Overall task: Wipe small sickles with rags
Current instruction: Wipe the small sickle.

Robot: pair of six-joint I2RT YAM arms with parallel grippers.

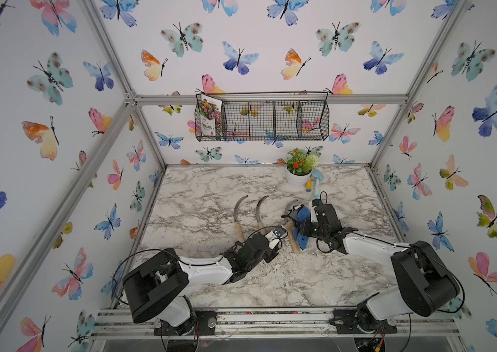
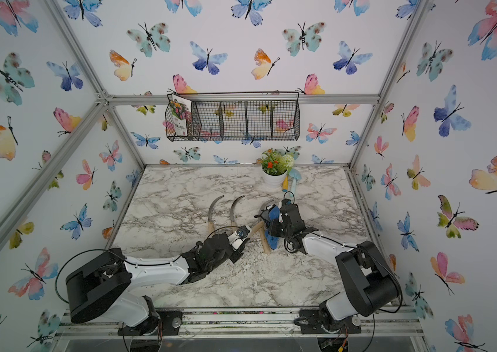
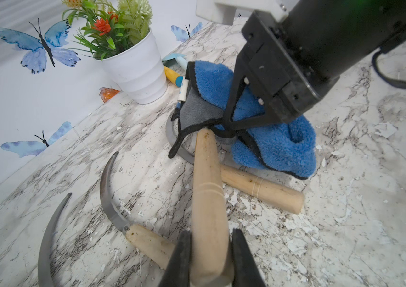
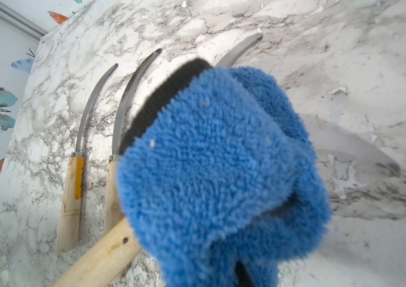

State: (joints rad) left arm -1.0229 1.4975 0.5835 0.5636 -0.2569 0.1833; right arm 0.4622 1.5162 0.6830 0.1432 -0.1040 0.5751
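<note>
My left end effector (image 3: 210,236) is clamped on the pale wooden handle of one small sickle (image 3: 207,188). That handle crosses over a second sickle (image 3: 261,190) lying on the marble desk (image 3: 346,198). My right end effector (image 3: 228,123) pinches the blue terry rag (image 3: 276,146), bunched over the held sickle's blade end. The blade itself is partly hidden, so contact is only probable. A third sickle (image 4: 71,198) and a fourth sickle (image 4: 111,188) lie side by side nearby.
</note>
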